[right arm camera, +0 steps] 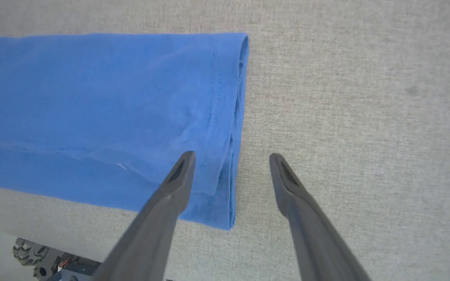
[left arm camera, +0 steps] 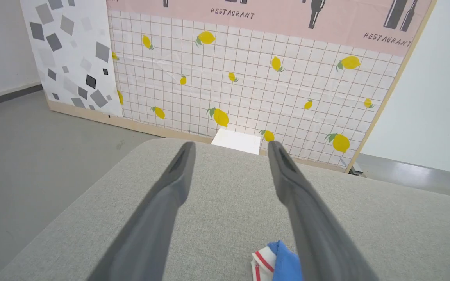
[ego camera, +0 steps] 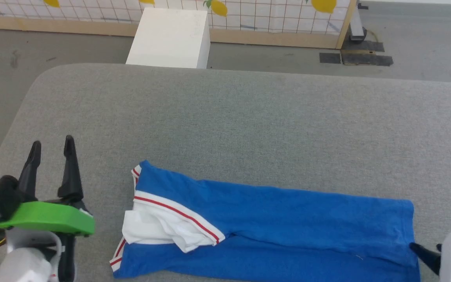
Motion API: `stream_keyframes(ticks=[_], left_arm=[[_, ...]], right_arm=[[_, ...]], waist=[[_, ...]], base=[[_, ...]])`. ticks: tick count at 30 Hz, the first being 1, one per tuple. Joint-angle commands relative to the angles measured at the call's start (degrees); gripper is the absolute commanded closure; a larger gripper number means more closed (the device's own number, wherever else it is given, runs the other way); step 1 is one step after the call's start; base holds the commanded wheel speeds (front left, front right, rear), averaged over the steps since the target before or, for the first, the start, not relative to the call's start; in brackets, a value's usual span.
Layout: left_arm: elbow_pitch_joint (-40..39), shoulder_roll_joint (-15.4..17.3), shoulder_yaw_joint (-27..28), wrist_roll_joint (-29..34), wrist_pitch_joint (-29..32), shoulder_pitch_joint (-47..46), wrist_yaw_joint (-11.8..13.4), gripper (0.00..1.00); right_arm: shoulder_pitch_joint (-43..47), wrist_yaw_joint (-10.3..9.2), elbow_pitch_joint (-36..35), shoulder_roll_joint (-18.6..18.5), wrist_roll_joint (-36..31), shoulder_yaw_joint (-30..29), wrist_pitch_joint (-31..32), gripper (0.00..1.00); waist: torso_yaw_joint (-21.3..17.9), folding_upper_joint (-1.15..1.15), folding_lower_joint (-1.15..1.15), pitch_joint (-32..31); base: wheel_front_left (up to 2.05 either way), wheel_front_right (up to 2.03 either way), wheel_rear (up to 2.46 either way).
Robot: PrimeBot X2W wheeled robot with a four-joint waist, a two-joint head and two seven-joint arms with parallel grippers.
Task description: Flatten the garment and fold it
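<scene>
— Blue jersey shirt (ego camera: 272, 223): where did it lie?

— Folded into a long strip on your grey padded table (ego camera: 249, 117), just right of your left gripper (ego camera: 52, 141), with the white, red-striped sleeve end nearest it.

— And the grippers?

— Your left gripper stood spread, grasping nothing. Your right gripper (right arm camera: 231, 155) was released too: one finger over the shirt's hem corner, the other over bare table just beside it.

The head camera overlooked most of the shirt (ego camera: 288, 219), sharing its striped end with the outward-facing left wrist camera, its hem with the close right one.
</scene>
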Motion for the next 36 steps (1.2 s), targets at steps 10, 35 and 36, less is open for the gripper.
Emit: stream_keyframes(ticks=[10, 35, 36], left_arm=[[4.76, -5.04, -0.82, 7.38, -6.86, -3.73, -4.30, 0.00], [6.87, -11.30, 3.36, 12.08, -6.95, -2.25, -9.53, 0.00], [6.99, -11.36, 3.36, 12.15, -6.95, -2.24, -9.59, 0.00]], right_arm=[[-3.52, -0.08, 10.20, -4.78, 3.28, 11.84, -4.28, 0.00], [-7.87, -0.08, 23.74, -11.37, 0.05, 2.11, -8.23, 1.00], [-8.07, -0.08, 24.67, -11.51, -1.76, 0.28, -8.41, 1.00]], waist=[[1.48, 0.00, 0.00, 3.02], [0.81, 0.00, 0.00, 2.89], [0.78, 0.00, 0.00, 2.88]], base=[[0.00, 0.00, 0.00], [0.00, 0.00, 0.00], [0.00, 0.00, 0.00]])
